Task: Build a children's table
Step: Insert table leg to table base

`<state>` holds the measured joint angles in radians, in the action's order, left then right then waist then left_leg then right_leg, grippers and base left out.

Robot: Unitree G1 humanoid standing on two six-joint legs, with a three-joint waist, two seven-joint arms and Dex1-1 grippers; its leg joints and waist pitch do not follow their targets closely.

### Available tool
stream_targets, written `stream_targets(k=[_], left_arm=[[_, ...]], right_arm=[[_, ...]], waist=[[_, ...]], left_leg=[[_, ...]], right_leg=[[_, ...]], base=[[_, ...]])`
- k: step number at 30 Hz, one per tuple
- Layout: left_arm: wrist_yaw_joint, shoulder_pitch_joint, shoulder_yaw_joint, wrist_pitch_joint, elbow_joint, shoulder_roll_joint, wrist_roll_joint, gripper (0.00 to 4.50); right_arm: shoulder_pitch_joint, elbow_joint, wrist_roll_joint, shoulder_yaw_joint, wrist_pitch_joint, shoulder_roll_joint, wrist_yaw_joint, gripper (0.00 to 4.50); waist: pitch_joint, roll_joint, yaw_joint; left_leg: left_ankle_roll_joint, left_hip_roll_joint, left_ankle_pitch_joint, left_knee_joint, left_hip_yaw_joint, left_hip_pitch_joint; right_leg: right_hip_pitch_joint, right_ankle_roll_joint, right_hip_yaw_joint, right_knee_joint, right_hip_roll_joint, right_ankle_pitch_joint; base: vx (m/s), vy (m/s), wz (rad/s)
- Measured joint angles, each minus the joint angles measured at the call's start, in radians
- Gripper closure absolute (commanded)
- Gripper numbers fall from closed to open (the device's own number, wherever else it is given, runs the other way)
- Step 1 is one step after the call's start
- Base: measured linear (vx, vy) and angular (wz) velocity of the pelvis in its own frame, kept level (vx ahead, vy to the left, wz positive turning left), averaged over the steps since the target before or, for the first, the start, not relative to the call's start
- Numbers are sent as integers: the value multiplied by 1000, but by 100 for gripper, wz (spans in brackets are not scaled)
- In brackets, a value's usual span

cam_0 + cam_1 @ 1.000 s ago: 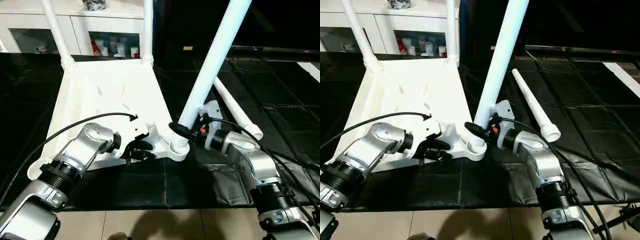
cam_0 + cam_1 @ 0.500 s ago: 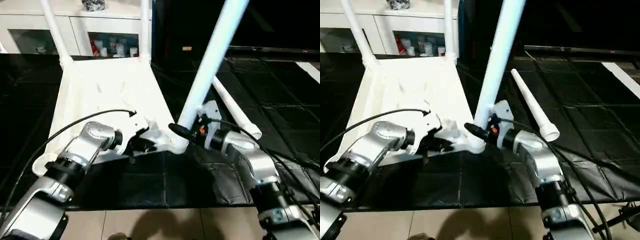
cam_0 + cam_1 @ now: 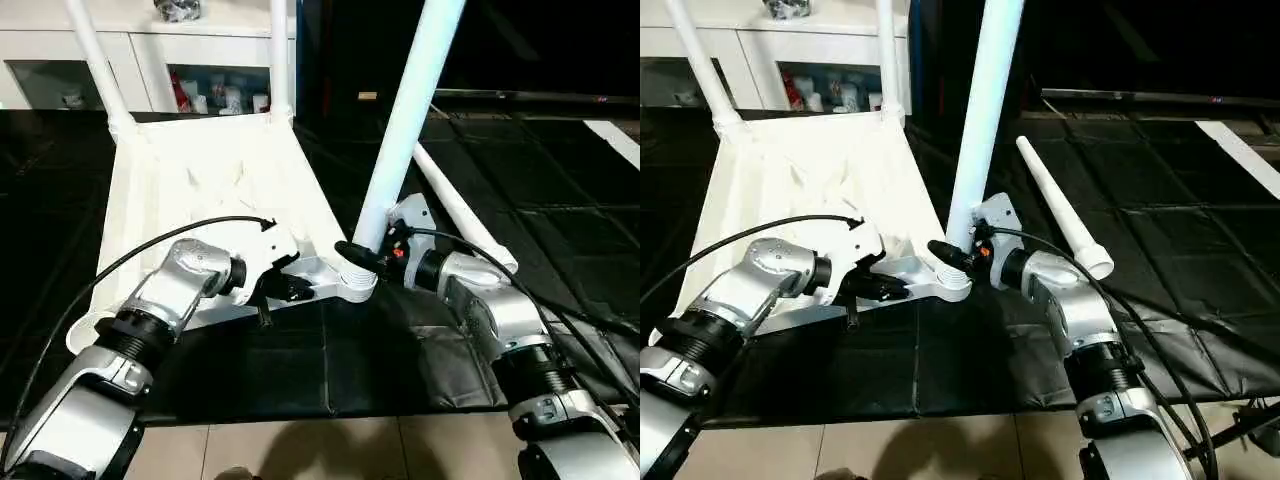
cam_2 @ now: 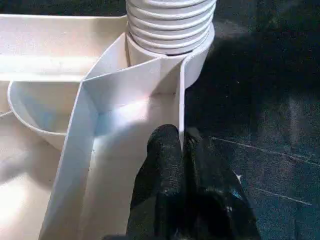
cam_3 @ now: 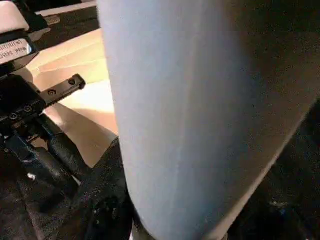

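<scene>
Lying upside down on the black mat point(image 3: 300, 370), the children's table point(image 3: 200, 180) is pinched at its near frame rib by the left gripper point(image 4: 181, 145), while the third leg point(image 3: 405, 120) is clasped low by the right gripper point(image 3: 362, 256); seating it in the corner socket point(image 3: 352, 282) appears underway, and further twisting is probably needed.

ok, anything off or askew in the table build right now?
One spare leg lies loose on the black mat, not fitted. The near leg stands at a lean in its corner socket; the right gripper clamps its base, while the left gripper pinches the frame rib.
</scene>
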<state>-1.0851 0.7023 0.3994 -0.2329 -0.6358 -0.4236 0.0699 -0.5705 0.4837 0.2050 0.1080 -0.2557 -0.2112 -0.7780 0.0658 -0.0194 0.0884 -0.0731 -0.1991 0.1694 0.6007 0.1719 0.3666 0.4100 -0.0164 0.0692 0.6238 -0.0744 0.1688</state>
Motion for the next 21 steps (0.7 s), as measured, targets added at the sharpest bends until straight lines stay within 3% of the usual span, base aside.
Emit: stream_targets(k=[4,6,9,10,16,18,21], left_arm=[[11,8,-7,-13,-13,14,-5,450],[11,9,-11,-15,-17,19,-5,407],[22,9,-18,-17,-21,24,-7,390],[24,9,-23,-17,-25,27,-7,366],[35,9,-33,-24,-38,39,-7,366],[33,9,-33,-24,-38,39,-8,400],[22,9,-32,-24,-38,41,-8,405]], right_arm=[[-5,35,8,-13,28,4,-3,259],[-5,39,8,-16,30,5,-3,259],[-5,40,8,-19,31,6,-5,259],[-5,41,8,-22,31,6,-7,259],[-4,49,11,-23,48,9,-16,259],[-4,50,11,-23,50,9,-17,259],[-4,51,10,-24,51,9,-17,259]], waist=[[0,0,1],[0,0,1],[0,0,1],[0,0,2],[0,0,0],[0,0,0],[0,0,1]], left_leg=[[0,0,0,0,0,-1],[0,0,0,1,0,-1],[0,0,0,1,0,-1],[0,0,0,1,0,-1],[0,0,0,0,0,-1],[0,0,0,0,0,-1],[0,0,0,0,0,-1]], right_leg=[[-2,0,0,0,0,0],[-2,0,0,0,-1,0],[-2,0,0,0,-1,0],[-2,0,0,0,-1,0],[-2,0,0,-1,-1,0],[-2,0,0,-1,-1,0],[-2,0,0,-1,-1,0]], base=[[0,0,0],[0,0,0],[0,0,0],[0,0,0],[0,0,0],[0,0,0],[0,0,0]])
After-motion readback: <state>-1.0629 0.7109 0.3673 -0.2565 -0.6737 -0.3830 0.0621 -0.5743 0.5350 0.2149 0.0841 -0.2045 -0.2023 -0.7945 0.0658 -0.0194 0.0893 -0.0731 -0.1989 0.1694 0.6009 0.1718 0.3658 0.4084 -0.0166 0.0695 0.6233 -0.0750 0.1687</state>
